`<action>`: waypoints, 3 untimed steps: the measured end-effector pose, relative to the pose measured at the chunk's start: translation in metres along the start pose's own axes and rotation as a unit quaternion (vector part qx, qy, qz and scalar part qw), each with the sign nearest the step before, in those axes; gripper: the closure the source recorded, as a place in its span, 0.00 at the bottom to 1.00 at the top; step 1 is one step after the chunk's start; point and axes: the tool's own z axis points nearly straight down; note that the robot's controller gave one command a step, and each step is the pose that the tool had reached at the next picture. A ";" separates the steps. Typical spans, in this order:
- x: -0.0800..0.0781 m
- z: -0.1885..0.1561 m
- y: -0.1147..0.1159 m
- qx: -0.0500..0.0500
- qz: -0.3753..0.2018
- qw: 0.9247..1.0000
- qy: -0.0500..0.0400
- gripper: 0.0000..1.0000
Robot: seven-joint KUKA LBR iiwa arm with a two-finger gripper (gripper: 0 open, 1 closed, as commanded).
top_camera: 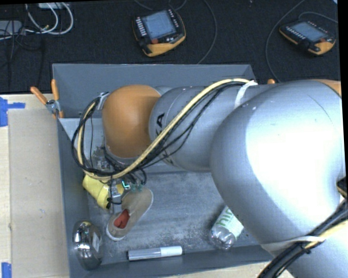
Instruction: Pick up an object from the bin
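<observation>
**Five loose things, gripper (116, 194) low at the bin's (147, 76) left**

It hangs between a yellow lump (94, 189) and a beige shoe (131, 212); spread or pinching, I cannot tell. Marker (155, 253), crushed bottle (225, 230) and shiny metal piece (86, 242) lie nearby.

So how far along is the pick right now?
Done: the arm is down in the bin, its wrist end over the yellow thing and the tan shoe-shaped thing. In hand: nothing visibly gripped. Left: grasp and lift. The marker, bottle and shiny metal piece lie apart along the lower wall.
</observation>
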 end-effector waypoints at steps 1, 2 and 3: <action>0.064 -0.044 0.011 0.000 -0.027 1.000 0.002 0.00; 0.064 0.004 0.009 0.000 -0.081 0.997 0.004 0.00; 0.063 0.003 0.007 0.001 -0.079 0.997 0.003 1.00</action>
